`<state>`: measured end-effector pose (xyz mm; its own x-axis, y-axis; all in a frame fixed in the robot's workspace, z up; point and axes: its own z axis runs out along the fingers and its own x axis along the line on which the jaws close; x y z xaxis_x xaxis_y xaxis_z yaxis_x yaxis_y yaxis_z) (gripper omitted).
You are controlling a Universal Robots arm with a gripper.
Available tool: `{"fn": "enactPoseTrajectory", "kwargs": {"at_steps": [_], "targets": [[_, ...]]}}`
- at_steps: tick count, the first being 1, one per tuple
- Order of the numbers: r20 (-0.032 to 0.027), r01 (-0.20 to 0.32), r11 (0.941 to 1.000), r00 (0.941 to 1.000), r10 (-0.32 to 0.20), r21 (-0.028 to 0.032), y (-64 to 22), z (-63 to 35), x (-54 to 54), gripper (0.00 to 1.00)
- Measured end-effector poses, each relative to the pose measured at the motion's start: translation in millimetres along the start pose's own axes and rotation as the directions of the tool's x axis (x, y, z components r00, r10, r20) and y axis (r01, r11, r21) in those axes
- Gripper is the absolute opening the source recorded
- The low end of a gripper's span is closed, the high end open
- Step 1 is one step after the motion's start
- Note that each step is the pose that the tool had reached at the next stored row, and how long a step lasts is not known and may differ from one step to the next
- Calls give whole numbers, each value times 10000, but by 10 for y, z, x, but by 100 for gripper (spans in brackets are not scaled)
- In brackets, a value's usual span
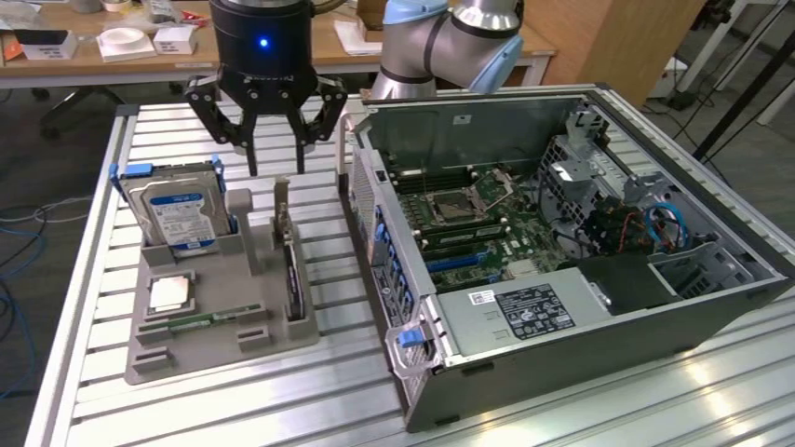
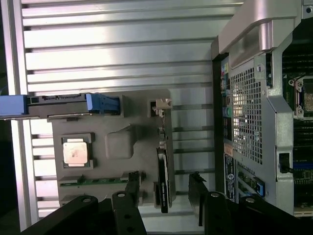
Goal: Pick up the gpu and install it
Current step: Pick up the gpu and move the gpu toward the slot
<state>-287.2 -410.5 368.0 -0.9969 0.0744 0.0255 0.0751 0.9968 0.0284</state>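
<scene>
Gripper (image 1: 276, 170) jaws spread wide, nothing held. It hangs above the tray (image 1: 205, 349), over the gpu (image 1: 289, 261), w/ a clear gap btwn fingertips and card. Gpu stands on edge in the tray's long slot, on the tray side nearest the pc case (image 1: 695, 307), silver bracket at the end away from the tray's front. Wrist view: card lines up btwn the two fingers (image 2: 131, 188), no contact. Also on tray: hdd (image 1: 181, 216) upright on the side away from the case, cpu (image 1: 170, 294) flat in a pocket, ram stick (image 1: 205, 321) just beside the cpu. Case lies open just beside the tray, mobo exposed.
</scene>
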Motion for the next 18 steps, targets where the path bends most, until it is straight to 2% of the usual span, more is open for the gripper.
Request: {"fn": "enactPoseTrajectory", "kwargs": {"at_steps": [18], "targets": [[0, 1, 10000, 10000, -1, 0, -82, -2, -6, 53]]}}
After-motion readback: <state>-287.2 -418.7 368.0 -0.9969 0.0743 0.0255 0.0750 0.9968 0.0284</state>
